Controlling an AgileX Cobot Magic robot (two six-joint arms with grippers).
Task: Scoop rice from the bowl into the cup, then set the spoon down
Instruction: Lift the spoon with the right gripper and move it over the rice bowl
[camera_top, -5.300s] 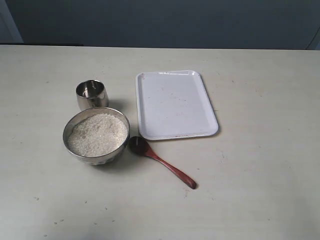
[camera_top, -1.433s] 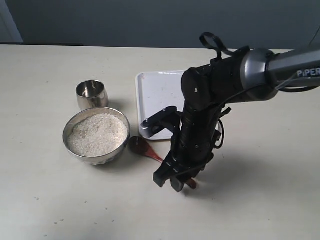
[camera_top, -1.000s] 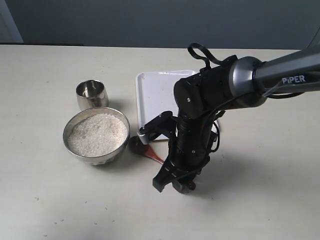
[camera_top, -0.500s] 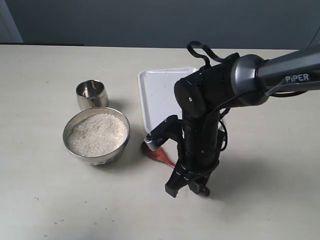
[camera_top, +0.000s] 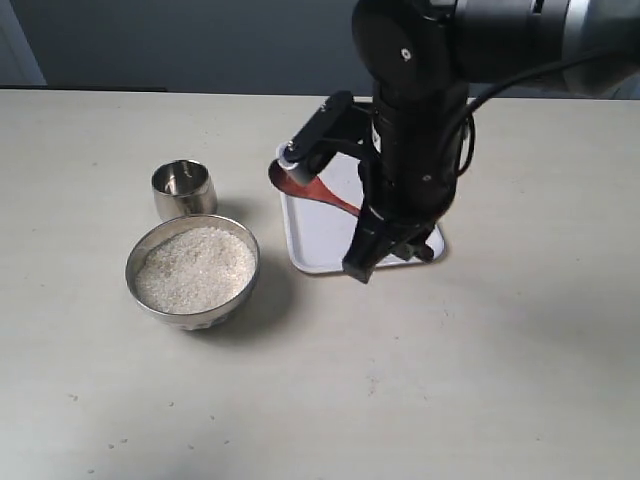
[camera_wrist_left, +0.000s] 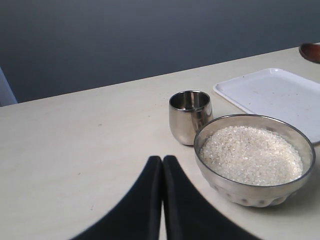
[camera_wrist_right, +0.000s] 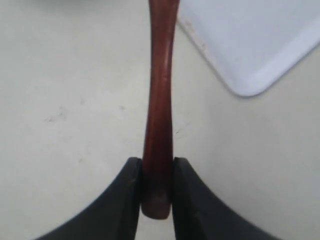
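**Spoon held clear of the tabletop, scoop end pointing toward the bowl**

The left gripper (camera_wrist_left: 162, 165) was pressed shut with nothing in it, well above the tabletop (camera_top: 500, 380) and near the bowl's side, taking no part. Ahead of it stood the cup (camera_top: 183, 188), upright and apparently empty, just beside the bowl (camera_top: 250, 262) on the bowl's far side; whether the two touched could not be told. The bowl was filled nearly to its rim with rice (camera_top: 195, 268).

To the right of both, the spoon (camera_top: 318, 192) hung in the air over the near-left part of the white tray (camera_top: 330, 250). Its long axis ran slantwise from the right gripper (camera_wrist_right: 157, 165), leftward and toward the far side of the exterior view, and the dark scoop was the leading end. The right gripper was clamped narrowly on the very butt of the handle, one finger on each side, so nearly the whole spoon stood out ahead of it.

The scoop lay to the right of the bowl and above it, roughly level with the cup in the exterior view. So the rice lay leftward and down from the scoop. The right arm alone carried the tool, and the next step probably called for swinging the scoop left over the rim and tipping it down into the grains. With so long a lever held only at its tip, the handle could twist in the grip when the scoop met the rice
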